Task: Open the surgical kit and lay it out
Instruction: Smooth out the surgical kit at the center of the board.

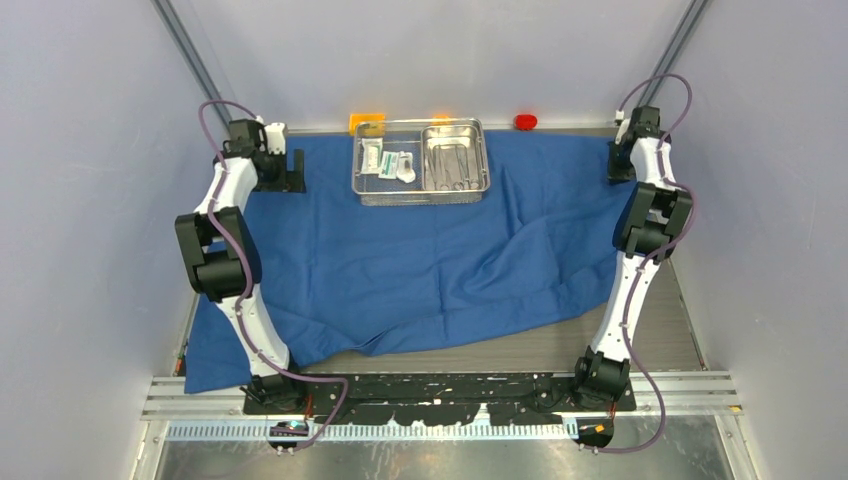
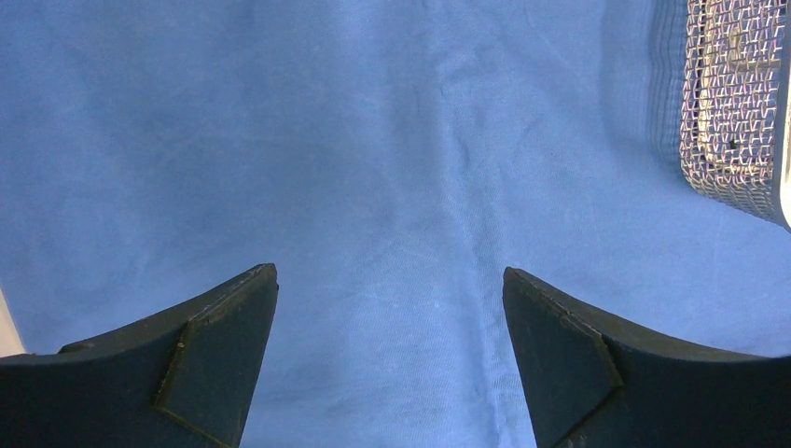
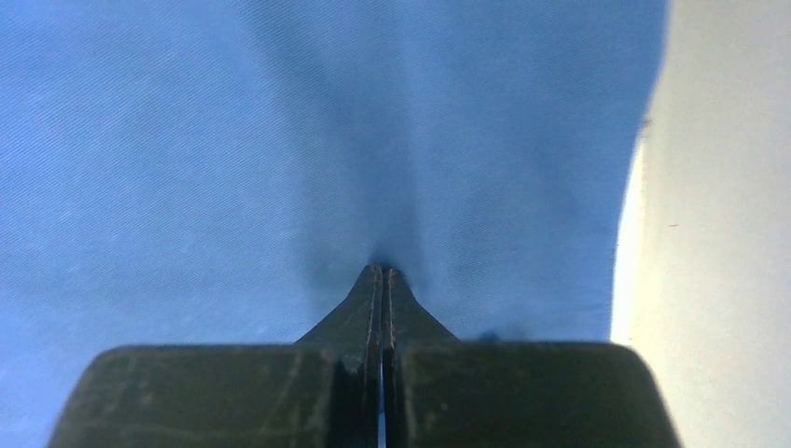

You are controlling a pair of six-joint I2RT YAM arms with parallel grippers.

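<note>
Two tools sit at the far corners of the blue cloth (image 1: 400,270). At upper left, your left tool (image 2: 390,280) hangs spread over bare fabric, gripping nothing. At upper centre, the wire basket (image 1: 420,199) rests on the cloth with its contents inside. At upper right, your right tool (image 3: 381,273) is pressed together, pinching a pucker of cloth. Tug hard there and the basket could slide or tip, since only one corner is held.

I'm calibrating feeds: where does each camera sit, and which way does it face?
Top external: above, behind; looks down on large blue cloth, silver wire-mesh basket; left arm, right arm show.
Left wrist: facing down at cloth; open left gripper shows.
Right wrist: facing cloth edge; right gripper shut on it.
Top and left wrist share the basket.
</note>
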